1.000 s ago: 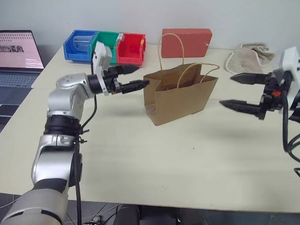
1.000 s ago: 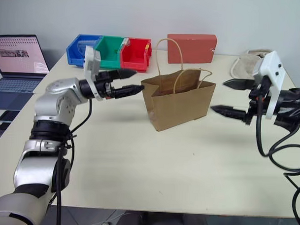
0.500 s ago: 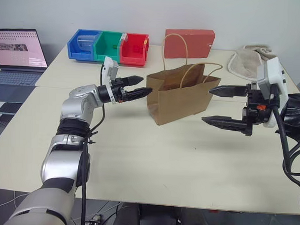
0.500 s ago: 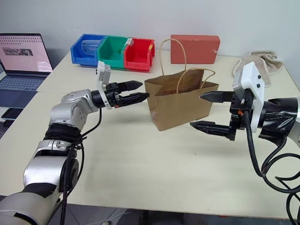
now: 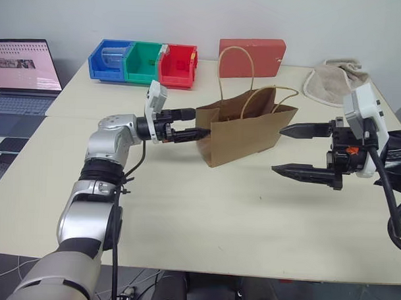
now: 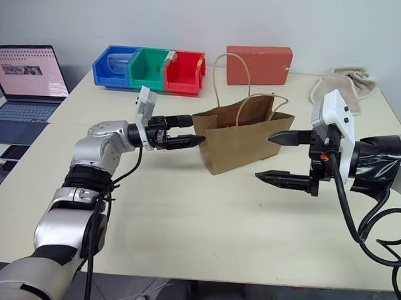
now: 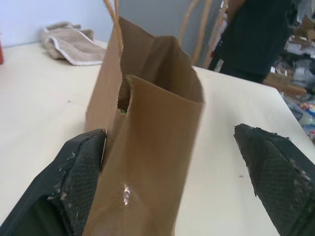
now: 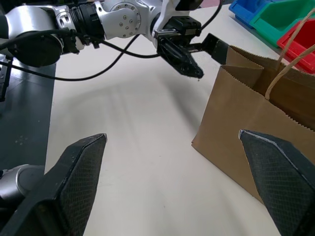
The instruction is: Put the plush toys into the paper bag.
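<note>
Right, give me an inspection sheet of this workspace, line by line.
Surface: cream table, bare in front.
Job's things: brown paper bag upright, mouth open; plush toys not seen.
Clutter: red box, blue, green and red bins, beige cloth at the far edge.
Grippers: left gripper open, straddling the bag's end; right gripper open, beside the bag's other end, apart from it.
Cables: black cables on both arms.
Surroundings: laptop on the left; a person beyond the table.

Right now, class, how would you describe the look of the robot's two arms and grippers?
The left arm has silver shells, black joints and a black cable. The left gripper and right gripper each have two pointed black fingers below a white block; the right has black cables.
</note>
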Motion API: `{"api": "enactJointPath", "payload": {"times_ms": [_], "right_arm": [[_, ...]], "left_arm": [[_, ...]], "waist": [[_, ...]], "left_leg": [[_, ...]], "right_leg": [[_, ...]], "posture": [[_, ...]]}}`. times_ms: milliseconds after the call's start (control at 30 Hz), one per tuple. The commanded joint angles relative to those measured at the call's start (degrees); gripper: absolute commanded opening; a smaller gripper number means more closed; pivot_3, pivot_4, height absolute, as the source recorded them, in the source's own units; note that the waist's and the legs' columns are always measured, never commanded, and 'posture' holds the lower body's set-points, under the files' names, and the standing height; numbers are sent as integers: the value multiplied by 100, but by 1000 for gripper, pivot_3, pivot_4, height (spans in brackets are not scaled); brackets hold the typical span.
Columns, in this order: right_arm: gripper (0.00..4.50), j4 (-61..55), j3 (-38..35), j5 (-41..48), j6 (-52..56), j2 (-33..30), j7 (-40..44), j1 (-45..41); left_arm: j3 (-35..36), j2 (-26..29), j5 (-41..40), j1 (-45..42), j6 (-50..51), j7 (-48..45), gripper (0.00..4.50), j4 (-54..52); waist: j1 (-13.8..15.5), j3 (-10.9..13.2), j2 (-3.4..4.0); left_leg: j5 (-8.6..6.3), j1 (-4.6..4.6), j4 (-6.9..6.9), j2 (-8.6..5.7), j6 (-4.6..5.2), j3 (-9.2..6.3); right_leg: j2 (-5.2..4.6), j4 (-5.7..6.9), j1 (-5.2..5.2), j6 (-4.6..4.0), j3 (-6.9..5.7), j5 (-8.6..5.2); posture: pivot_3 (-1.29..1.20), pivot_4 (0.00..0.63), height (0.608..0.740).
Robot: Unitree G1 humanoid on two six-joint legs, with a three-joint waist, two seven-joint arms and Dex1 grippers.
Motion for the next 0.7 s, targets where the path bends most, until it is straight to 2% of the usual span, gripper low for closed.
{"api": "enactJointPath", "payload": {"times_ms": [33, 167, 400, 500, 700], "right_arm": [[4500, -172, -211, 76, -48, -63, -124, -9], [4500, -256, -178, -25, -189, 14, -250, 54], [4500, -286, -111, -71, -294, 34, -308, 101], [4500, -296, -115, -62, -315, 45, -339, 115], [4500, -290, -101, -94, -385, 46, -372, 128]], "left_arm": [[-76, -82, 45, 169, -120, 180, 4473, -571], [-145, -375, 228, 532, -344, 827, 4473, -1002], [16, -834, 382, 694, -812, 1819, 4473, -989], [40, -893, 311, 723, -990, 1886, 3894, -1004], [36, -880, 181, 749, -1075, 1710, 1994, -931]], "waist": [[2, 0, 0], [8, 0, 0], [13, 0, 0], [13, 0, 0], [12, 0, 0]], "left_leg": [[0, 0, 0, 0, 0, 0], [0, 0, 1, 0, 0, -1], [0, -1, 10, 0, 0, 0], [0, -1, 11, -1, 0, 1], [0, -1, 11, -1, 0, 2]], "right_leg": [[0, 0, 0, 0, 0, 0], [0, 0, 0, 0, 0, 0], [0, 0, 2, 3, 1, 5], [0, 0, 2, 4, 2, 6], [0, 0, 2, 3, 2, 6]], "posture": [[0, 150, 740], [0, 150, 740], [0, 150, 740], [0, 150, 740], [0, 150, 740]]}}
